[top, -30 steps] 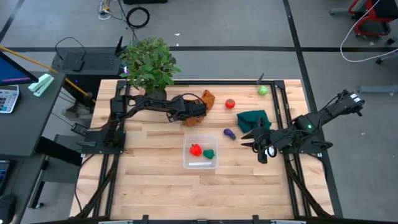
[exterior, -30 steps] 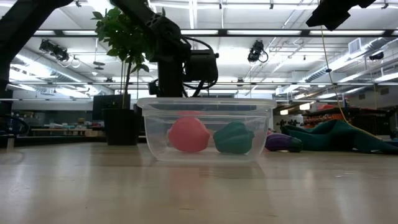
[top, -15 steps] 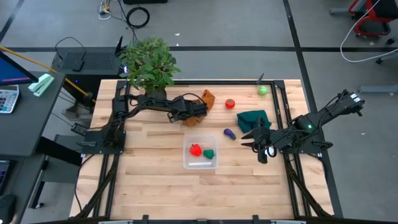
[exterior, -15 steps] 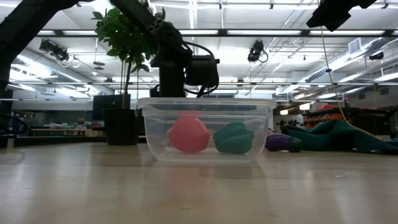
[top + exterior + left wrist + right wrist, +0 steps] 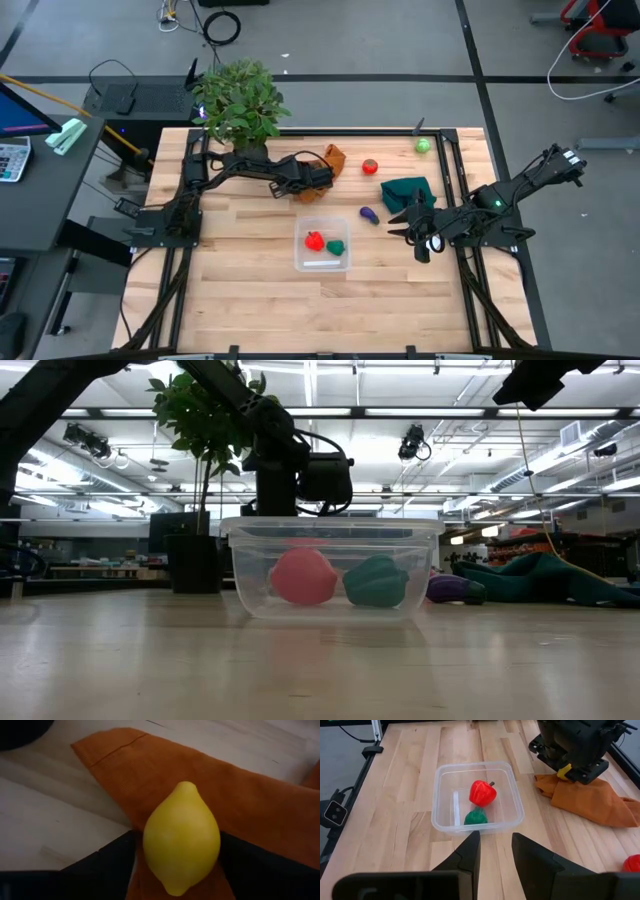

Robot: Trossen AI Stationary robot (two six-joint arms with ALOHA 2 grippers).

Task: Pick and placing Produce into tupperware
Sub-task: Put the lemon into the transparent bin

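Note:
My left gripper [image 5: 310, 178] is over the orange cloth [image 5: 333, 158], closing on the yellow lemon [image 5: 181, 837]. The clear tupperware [image 5: 322, 262] sits mid-table and holds a red piece [image 5: 315, 240] and a green piece [image 5: 336, 246]. Lying on the table are a purple piece [image 5: 369, 214], a red piece [image 5: 370, 166] and, near the far edge, a green piece [image 5: 423, 146]. My right gripper [image 5: 405, 228] waits open at the table's right side, pointing toward the tupperware [image 5: 440, 795]. My left gripper is closing on the lemon's two long sides [image 5: 150, 845] with its two fingers [image 5: 110, 865]. The fingers come from above, pointing down, and the lemon's pointed tip [image 5: 186, 785] sticks out beyond them. Whether the lemon rests on the orange cloth [image 5: 260, 805] or is lifted clear, I cannot tell.
A dark green cloth [image 5: 408, 190] lies just beyond my right gripper. A leafy potted plant [image 5: 240, 100] stands at the far left corner. Bare wood [image 5: 250, 300] stretches in front of the tupperware.
In the low view my left gripper has sunk a little behind the tupperware. The produce and the tupperware have kept their places.

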